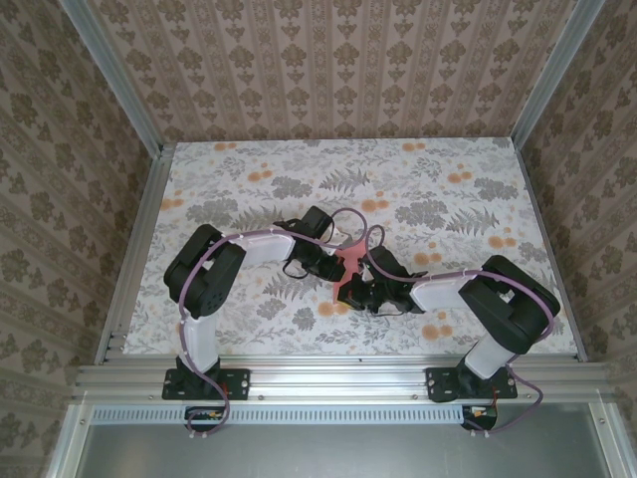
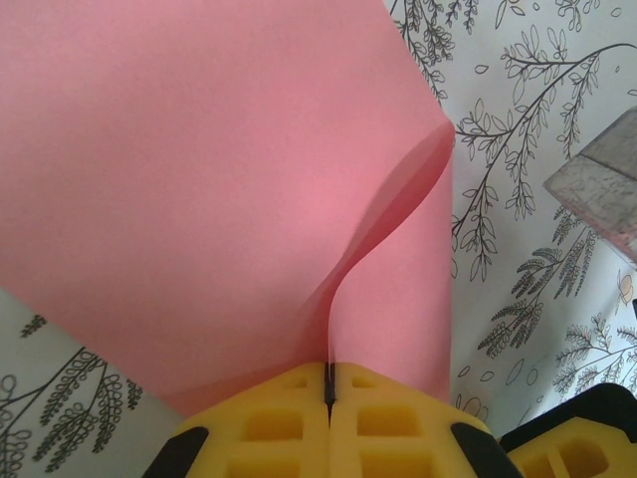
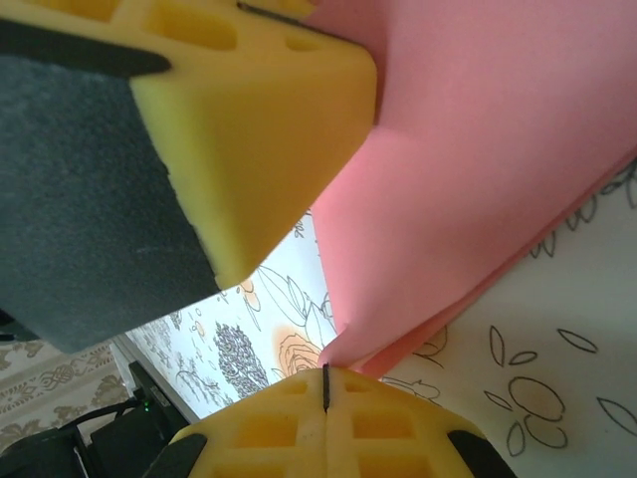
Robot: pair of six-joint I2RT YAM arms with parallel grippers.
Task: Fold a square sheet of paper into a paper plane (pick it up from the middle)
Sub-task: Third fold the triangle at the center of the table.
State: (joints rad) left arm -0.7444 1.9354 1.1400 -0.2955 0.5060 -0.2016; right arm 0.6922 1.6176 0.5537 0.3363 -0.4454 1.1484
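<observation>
Square sheet of paper | end effectors pinch it | floral table beneath

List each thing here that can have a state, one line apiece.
Thin salmon-pink paper sheet: doubled over in layers, bowed, pinched at two spots.
Left gripper, yellow fingers: shut on the salmon-pink paper sheet.
Right gripper, yellow fingers: shut on the salmon-pink paper sheet.

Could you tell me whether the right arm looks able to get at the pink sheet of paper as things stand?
Yes, it seems so: the right gripper is shut on the square sheet of paper, with the left gripper pinching it close by.
</observation>
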